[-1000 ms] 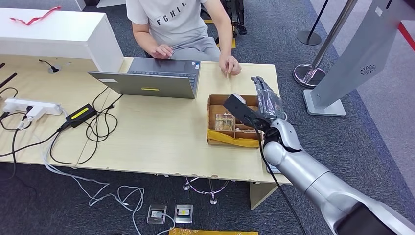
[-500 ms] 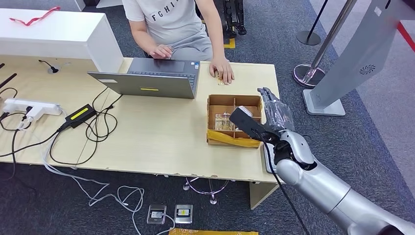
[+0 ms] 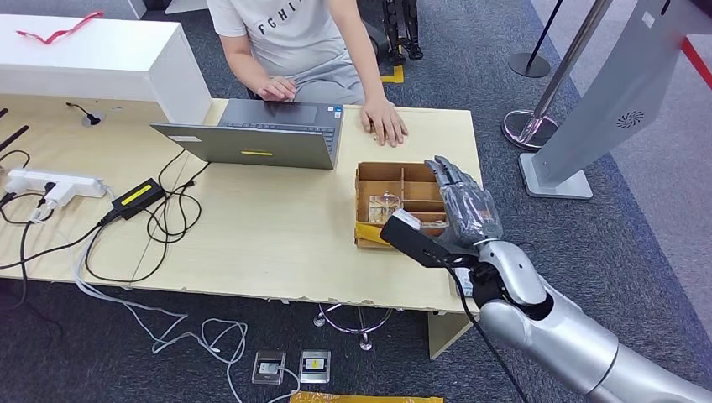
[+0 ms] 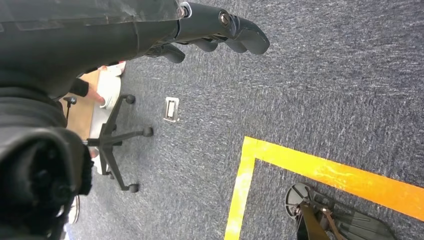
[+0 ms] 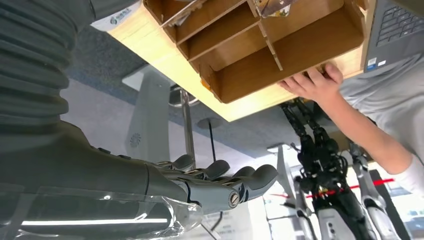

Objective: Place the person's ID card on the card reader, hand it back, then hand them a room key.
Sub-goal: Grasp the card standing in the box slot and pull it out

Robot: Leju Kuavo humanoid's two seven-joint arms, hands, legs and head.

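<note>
My right hand (image 3: pixel 463 208) hovers over the right side of a cardboard divider box (image 3: pixel 401 174), fingers stretched out flat and holding nothing. The right wrist view shows those straight fingers (image 5: pixel 222 186) apart from the box (image 5: pixel 280 55). One box compartment holds small clear-wrapped items (image 3: pixel 384 206). The person's hand (image 3: pixel 384 122) lies flat on the table beyond the box; no card shows under it. A white flat device (image 3: pixel 461 284) peeks out under my right forearm at the table edge. My left hand (image 4: pixel 220 27) hangs over the carpet with nothing in it.
An open laptop (image 3: pixel 269 134) stands left of the box in front of the seated person. Cables, a power brick (image 3: pixel 138 196) and a power strip (image 3: pixel 50 183) lie on the table's left. A grey kiosk (image 3: pixel 604 101) and stanchion base (image 3: pixel 529 126) stand to the right.
My right hand has drawn back toward me, from beyond the box to over its right side. The person's hand went from pinching something small to lying flat on the table.
</note>
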